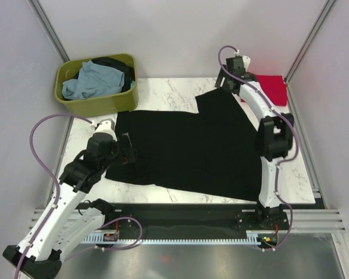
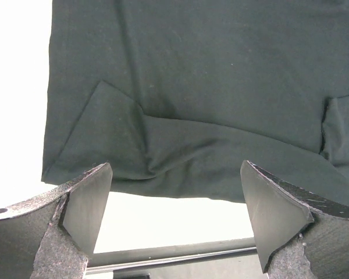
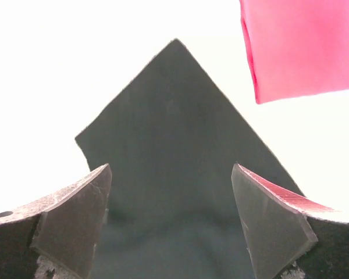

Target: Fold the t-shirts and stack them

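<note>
While my left claw (image 2: 175, 164) and right claw (image 3: 171, 165) both gape wide, holding nothing, the black t-shirt (image 1: 186, 145) lies flat on the table (image 1: 163, 93) between them, its long axis running from one claw to the other, an edge just ahead of each

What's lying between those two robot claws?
The black t-shirt, spread out between the left gripper and the right gripper; the top view shows it.
</note>
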You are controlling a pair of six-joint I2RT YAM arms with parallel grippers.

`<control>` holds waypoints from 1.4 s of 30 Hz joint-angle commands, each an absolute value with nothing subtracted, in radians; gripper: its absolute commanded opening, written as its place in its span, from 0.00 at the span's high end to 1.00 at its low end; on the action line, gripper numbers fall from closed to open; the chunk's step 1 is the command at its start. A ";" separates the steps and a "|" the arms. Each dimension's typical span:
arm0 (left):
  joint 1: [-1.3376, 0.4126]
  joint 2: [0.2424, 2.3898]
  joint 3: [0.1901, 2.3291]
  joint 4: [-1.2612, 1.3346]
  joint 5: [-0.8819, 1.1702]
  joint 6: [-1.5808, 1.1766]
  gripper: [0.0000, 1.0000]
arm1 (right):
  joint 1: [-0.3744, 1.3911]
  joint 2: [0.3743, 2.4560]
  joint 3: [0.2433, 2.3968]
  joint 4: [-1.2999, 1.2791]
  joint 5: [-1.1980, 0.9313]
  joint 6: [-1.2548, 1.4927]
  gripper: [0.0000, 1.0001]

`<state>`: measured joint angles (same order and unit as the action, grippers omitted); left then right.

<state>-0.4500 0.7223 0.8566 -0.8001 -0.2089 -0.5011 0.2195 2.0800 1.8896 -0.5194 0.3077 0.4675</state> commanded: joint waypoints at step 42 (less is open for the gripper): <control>-0.440 0.782 0.850 -0.762 -0.245 -0.440 0.02 | 0.201 2.334 2.179 -0.180 0.250 0.204 1.00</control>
